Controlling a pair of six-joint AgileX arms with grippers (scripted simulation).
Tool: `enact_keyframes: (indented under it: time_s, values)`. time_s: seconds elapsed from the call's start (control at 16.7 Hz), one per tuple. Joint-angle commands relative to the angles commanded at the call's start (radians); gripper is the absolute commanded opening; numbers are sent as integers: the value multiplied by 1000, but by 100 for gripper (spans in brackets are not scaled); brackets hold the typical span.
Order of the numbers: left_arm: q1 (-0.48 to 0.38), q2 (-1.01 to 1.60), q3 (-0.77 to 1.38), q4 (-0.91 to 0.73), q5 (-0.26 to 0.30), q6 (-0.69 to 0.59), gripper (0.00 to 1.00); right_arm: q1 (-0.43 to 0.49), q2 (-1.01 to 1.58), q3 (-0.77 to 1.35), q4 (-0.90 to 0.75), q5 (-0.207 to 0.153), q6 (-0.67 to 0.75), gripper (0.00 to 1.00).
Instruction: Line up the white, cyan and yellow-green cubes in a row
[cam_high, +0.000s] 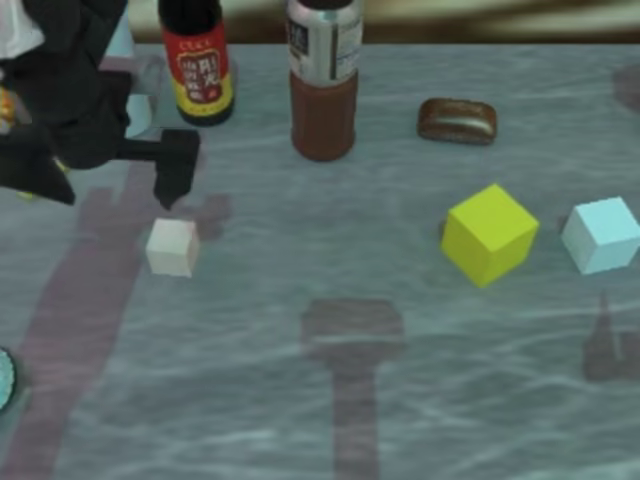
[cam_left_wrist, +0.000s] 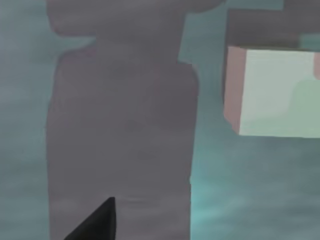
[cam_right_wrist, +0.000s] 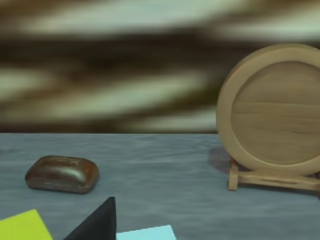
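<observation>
White cube (cam_high: 172, 247) sits at left of frame, well apart from the yellow-green cube (cam_high: 489, 234) and cyan cube (cam_high: 601, 234) at right. My left gripper (cam_high: 172, 170) hovers just above-frame of it, finger spread unclear; I should centre squarely before descending.

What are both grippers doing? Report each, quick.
Left gripper: above the small off-white matte cube, holding nothing; open or shut cannot be told.
Right gripper: out of the top view; state cannot be told.
</observation>
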Motion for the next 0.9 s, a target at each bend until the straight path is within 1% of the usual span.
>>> enact_keyframes:
  time_s: [0.18, 0.36, 0.78, 0.9]
  values:
    - [-23, 166, 159, -89, 1, -13, 100, 0, 0, 0, 0, 0, 0, 100]
    - [-36, 261, 250, -135, 2, -20, 100, 0, 0, 0, 0, 0, 0, 100]
    - [-33, 273, 257, -136, 2, -20, 100, 0, 0, 0, 0, 0, 0, 100]
    - [-35, 287, 230, -99, 3, -18, 100, 0, 0, 0, 0, 0, 0, 100]
